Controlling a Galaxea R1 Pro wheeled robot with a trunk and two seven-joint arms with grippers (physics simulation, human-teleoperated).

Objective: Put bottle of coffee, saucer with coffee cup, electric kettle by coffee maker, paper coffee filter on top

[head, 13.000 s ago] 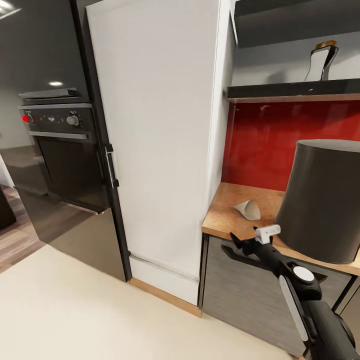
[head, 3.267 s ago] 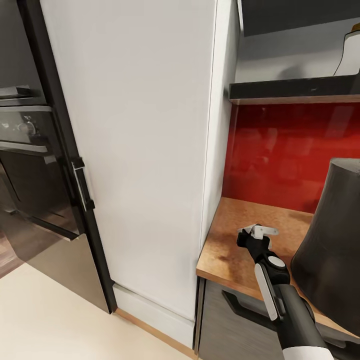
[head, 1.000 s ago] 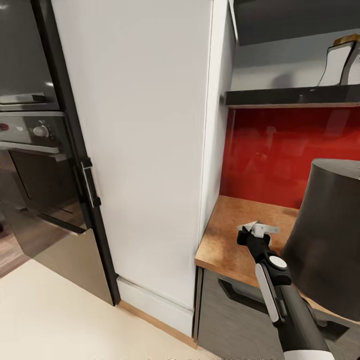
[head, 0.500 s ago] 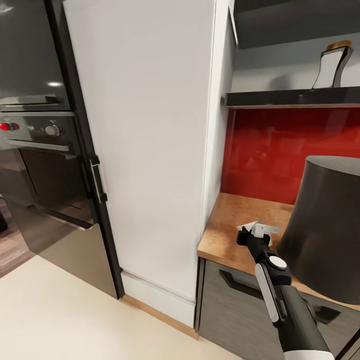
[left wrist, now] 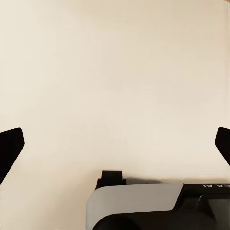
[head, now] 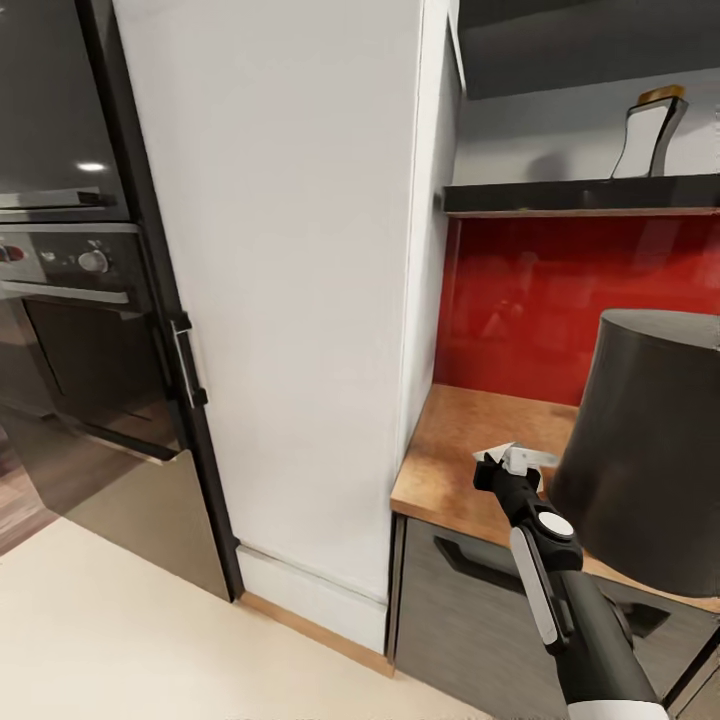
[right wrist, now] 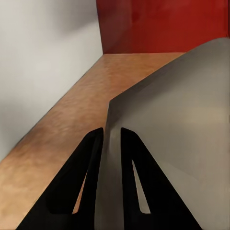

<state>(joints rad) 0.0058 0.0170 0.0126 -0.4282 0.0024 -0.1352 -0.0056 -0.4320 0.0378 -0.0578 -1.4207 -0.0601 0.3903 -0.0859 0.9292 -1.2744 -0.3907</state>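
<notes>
My right gripper hovers low over the wooden countertop, shut on the pale paper coffee filter. In the right wrist view the two black fingers pinch the filter's folded edge, and the grey-white filter spreads wide across that view. The dark conical coffee maker stands on the counter just right of the gripper. A white bottle with a brown top stands on the dark shelf above. My left gripper is wide open over cream floor.
A tall white cabinet closes off the counter's left end. A black built-in oven stands further left. The red backsplash runs behind the counter, and a grey drawer front sits below it.
The filter that lay on the counter 13 s ago is now in my right gripper. Over the last second only the camera has shifted; the arm holds the same pose.
</notes>
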